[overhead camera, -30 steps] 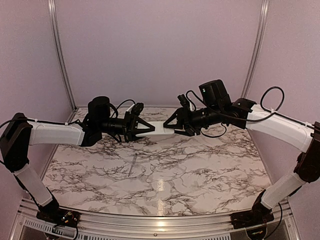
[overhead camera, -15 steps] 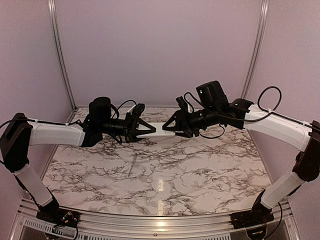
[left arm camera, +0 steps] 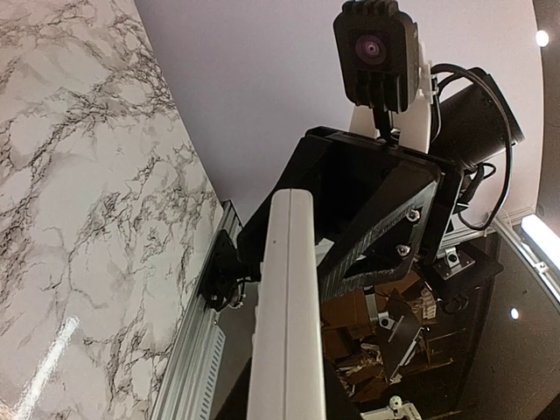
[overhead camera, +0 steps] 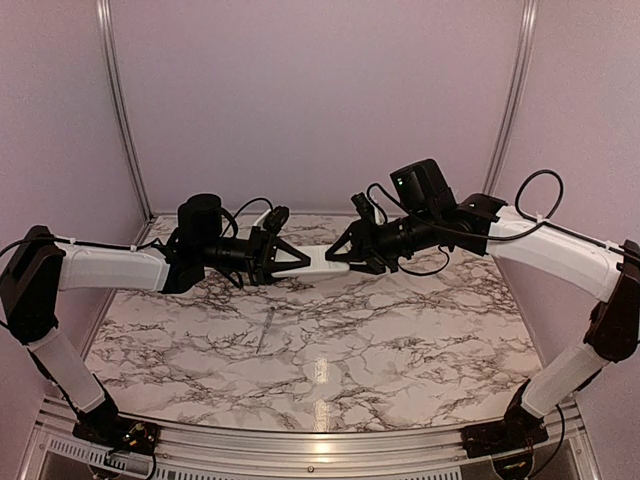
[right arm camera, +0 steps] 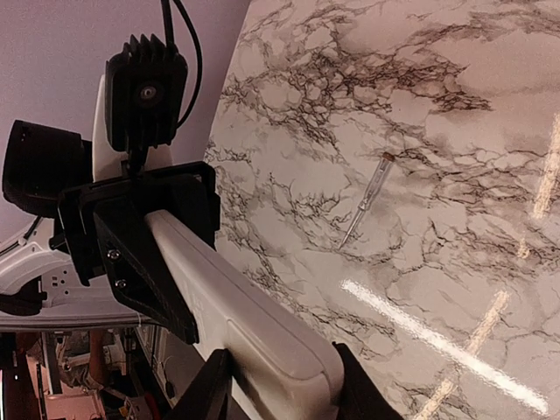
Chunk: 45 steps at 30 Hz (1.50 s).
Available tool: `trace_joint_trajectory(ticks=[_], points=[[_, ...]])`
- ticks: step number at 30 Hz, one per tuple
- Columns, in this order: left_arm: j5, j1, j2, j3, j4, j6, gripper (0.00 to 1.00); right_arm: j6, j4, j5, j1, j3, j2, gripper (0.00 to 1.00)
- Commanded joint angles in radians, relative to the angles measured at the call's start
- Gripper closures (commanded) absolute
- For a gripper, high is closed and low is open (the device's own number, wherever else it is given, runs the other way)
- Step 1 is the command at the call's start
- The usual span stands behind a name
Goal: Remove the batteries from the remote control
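Right wrist view, nearest first: the right gripper [right arm camera: 280,395] shows at the bottom edge of the frame, its two black fingers [right arm camera: 214,389] standing one on each side of the rounded near end of the slim white rectangular plastic remote control [right arm camera: 236,315]. They lie right against its sides, but whether they are clenched on it cannot be told. From there the remote control runs up and to the left as a smooth, plain white bar with softly rounded corners and a faint seam line across its face near this end. Its far end is gripped by the left gripper [right arm camera: 166,262], whose black angular fingers are clamped onto it. Beyond and below, filling the right of the frame, lies the white marble-patterned table [right arm camera: 455,105], and on it, well apart from the remote control, a small screwdriver with a clear handle lies alone. Left wrist view: the remote control [left arm camera: 284,306] rises from the bottom centre as a narrow white edge, and its far end sits between the black triangular fingers of the right gripper [left arm camera: 302,201], with that arm's small black camera [left arm camera: 378,48] above. Top external view: the table [overhead camera: 400,350] fills the lower half, the screwdriver [overhead camera: 265,331] lies left of centre, and farther back the remote control [overhead camera: 320,264] hangs level in the air above the table's far part, between the left gripper [overhead camera: 302,262] and the right gripper [overhead camera: 337,262].
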Motion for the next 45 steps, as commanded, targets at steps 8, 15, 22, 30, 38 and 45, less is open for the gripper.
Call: trace_joint_trajectory(ticks=[8,15,22,30,38,45], points=[[-0.008,-0.013,-0.004,0.032,-0.056,0.012,1.0,0.008,-0.007,0.029,0.038,0.054,0.01,0.61],[-0.021,-0.016,-0.006,0.023,-0.061,0.012,1.0,0.016,-0.006,0.038,0.053,0.055,0.015,0.55],[-0.032,-0.019,-0.008,0.023,-0.084,0.021,1.0,0.016,-0.005,0.045,0.061,0.061,0.017,0.5],[-0.039,-0.022,-0.017,0.025,-0.112,0.037,1.0,0.003,-0.034,0.058,0.063,0.065,0.003,0.6],[-0.042,-0.022,-0.035,0.02,-0.134,0.045,1.0,-0.006,-0.051,0.057,0.063,0.058,-0.016,0.67],[-0.044,-0.022,-0.043,0.017,-0.135,0.04,1.0,-0.007,-0.052,0.055,0.063,0.052,-0.026,0.72]])
